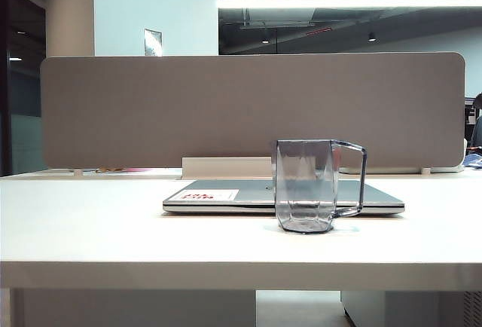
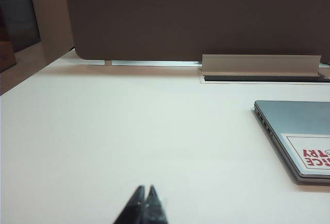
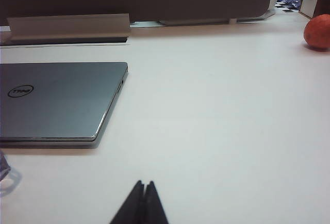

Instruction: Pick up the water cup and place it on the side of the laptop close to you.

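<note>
No reach is needed from the clenched right gripper (image 3: 144, 184), or the idle, clenched left gripper (image 2: 144, 189), as the cup (image 1: 305, 185) already stands on the near side of the laptop (image 1: 226, 197).

The right gripper (image 3: 144, 185), black fingertips pressed together, hovers over the white table (image 3: 216, 110); the slim silver-grey closed laptop (image 3: 56, 102) lies ahead, beside them.

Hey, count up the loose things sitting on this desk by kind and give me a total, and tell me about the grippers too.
Laptop: 1
Water cup: 1
Red-orange round thing: 1
Total: 3
Left gripper and right gripper: shut, empty, low over the white table.
</note>
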`<state>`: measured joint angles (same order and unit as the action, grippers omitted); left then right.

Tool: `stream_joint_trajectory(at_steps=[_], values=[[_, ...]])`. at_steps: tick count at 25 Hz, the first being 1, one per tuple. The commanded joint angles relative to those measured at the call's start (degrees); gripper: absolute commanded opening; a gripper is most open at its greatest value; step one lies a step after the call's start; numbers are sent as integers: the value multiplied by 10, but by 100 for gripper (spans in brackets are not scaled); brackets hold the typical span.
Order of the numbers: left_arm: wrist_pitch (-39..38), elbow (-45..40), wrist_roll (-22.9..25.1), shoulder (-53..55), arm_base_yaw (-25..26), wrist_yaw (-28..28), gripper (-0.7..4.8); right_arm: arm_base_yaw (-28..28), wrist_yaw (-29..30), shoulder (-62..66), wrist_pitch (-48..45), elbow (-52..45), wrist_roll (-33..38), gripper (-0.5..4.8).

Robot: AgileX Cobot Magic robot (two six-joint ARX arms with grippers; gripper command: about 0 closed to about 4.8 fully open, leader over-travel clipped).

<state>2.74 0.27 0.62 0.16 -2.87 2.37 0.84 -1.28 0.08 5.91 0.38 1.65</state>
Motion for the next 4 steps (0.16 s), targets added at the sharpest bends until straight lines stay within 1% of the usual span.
stream_joint_trajectory(at_steps=[1, 4], values=[[7, 2, 4, 1, 1, -1, -5, 0, 0, -1, -10, -3, 0, -6], [7, 2, 4, 1, 1, -1, -5, 0, 0, -1, -10, -3, 0, -5]])
